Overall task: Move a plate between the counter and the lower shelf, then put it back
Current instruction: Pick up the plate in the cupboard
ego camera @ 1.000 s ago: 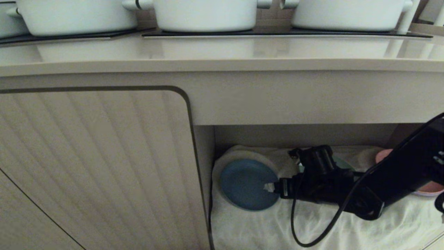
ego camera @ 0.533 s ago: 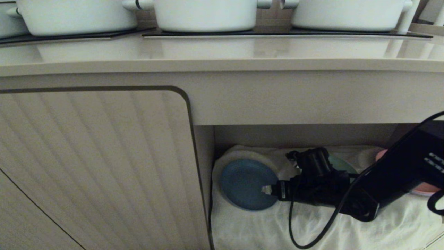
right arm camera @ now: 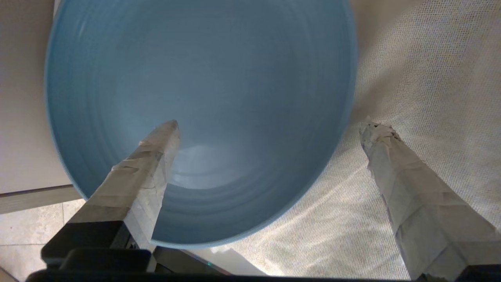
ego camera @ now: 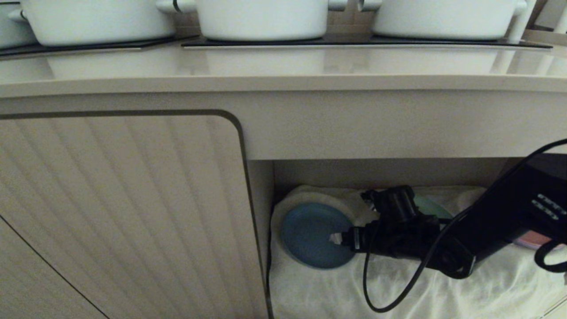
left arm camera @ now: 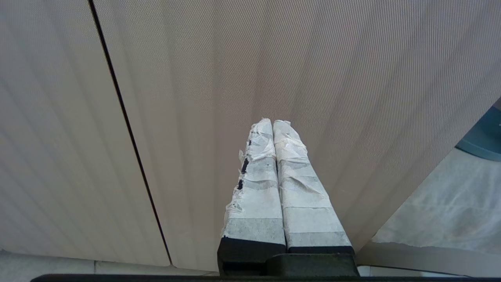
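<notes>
Plate (ego camera: pixel 310 235): light blue, flat on white cloth (ego camera: pixel 398 292) of lower shelf (ego camera: pixel 390 173), lower centre of head frame, against niche's left wall.
Right tool (ego camera: pixel 337 238): released, fingers spread wide, one fingertip (right arm camera: pixel 166 135) over plate's inside, other over cloth; nothing gripped.
Left tool (left arm camera: pixel 273 129): clenched empty, facing ribbed cabinet door (left arm camera: pixel 195 98).
Bench (ego camera: pixel 283 66): top of head frame, carries white pots (ego camera: pixel 261 17).
</notes>
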Controlling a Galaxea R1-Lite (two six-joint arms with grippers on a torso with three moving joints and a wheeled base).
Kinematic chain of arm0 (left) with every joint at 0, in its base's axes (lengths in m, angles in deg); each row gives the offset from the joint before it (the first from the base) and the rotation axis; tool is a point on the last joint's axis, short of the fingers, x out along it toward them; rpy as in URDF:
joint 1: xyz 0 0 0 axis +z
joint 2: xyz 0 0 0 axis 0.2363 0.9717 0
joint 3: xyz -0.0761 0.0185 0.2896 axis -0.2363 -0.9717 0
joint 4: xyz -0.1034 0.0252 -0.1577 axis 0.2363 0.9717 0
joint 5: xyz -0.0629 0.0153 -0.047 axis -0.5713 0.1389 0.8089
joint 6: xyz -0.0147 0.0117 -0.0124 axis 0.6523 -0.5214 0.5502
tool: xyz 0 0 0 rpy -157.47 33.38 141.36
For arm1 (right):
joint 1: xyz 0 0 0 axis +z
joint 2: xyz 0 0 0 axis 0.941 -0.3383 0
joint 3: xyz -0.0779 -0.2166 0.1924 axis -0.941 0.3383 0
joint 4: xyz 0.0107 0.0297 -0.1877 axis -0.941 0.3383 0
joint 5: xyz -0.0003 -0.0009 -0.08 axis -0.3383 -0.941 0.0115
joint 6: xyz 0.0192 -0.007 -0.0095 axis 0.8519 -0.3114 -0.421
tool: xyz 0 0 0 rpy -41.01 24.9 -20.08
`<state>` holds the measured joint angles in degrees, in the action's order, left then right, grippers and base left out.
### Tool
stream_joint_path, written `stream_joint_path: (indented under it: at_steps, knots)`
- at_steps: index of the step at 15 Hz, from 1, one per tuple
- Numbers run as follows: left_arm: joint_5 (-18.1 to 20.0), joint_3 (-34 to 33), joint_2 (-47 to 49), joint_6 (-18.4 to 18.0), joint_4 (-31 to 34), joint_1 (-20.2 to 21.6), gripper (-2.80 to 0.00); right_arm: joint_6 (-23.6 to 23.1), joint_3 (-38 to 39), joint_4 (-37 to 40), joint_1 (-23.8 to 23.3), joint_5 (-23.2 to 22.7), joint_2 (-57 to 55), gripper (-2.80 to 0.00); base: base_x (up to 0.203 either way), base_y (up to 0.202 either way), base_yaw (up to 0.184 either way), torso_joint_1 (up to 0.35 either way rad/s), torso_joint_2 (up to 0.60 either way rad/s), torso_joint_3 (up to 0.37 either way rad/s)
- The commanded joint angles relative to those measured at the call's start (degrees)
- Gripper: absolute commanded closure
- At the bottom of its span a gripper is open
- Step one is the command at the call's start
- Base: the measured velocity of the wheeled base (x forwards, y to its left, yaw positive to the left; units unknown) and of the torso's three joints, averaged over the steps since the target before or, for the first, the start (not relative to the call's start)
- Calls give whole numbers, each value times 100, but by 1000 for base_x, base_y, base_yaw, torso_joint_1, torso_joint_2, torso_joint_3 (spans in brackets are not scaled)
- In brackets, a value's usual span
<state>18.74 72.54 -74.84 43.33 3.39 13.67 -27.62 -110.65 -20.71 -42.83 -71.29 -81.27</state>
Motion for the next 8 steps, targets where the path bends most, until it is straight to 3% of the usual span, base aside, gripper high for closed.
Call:
stream_joint_path:
  at_steps: [1,8]
  knots:
    - [-3,-1,-2,3,0,0,0,13,-39,-22,3,-5,-30,-280,0,0,0,0,0,0]
    - [-3,6,-2,7,0,0,0,13,-61,-54,38,-5,-118,-280,0,0,0,0,0,0]
